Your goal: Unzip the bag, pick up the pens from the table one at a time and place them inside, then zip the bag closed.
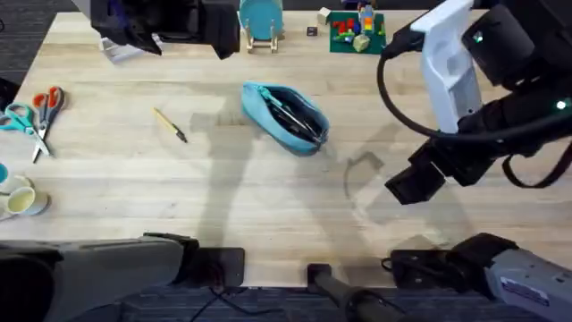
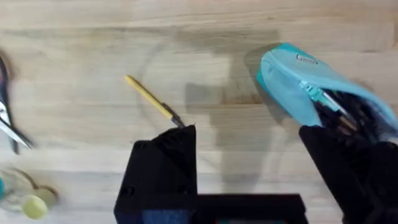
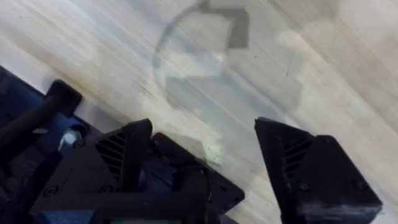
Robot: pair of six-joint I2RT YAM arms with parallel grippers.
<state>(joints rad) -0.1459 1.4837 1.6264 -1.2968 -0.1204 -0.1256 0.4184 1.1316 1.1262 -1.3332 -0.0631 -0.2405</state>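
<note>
Black two-finger left gripper (image 2: 249,149) hangs above the pale plank wooden table (image 1: 268,206) with its jaws spread wide and nothing between them; in the left wrist view one finger sits near the dark tip of a thin yellow stick (image 2: 152,99) and the other overlaps the end of the pouch. Going from left to right in the overhead view, orange-handled and teal-handled scissors (image 1: 36,116) lie near the left edge, then the yellow stick (image 1: 170,124) lies at a slant on bare wood, well apart from the pouch. Near the middle lies the light blue-teal soft fabric pencil pouch (image 1: 284,116), set at an angle, its zipper open along the top and slim black pens (image 1: 299,117) showing inside the dark opening. Behind it, at the far edge, stands a round teal disc on a wooden stand (image 1: 260,22), with small coloured blocks on a green base (image 1: 356,31) further right. On the right, the black right gripper (image 3: 205,149) hovers over bare table, its jaws also wide apart and empty.
</note>
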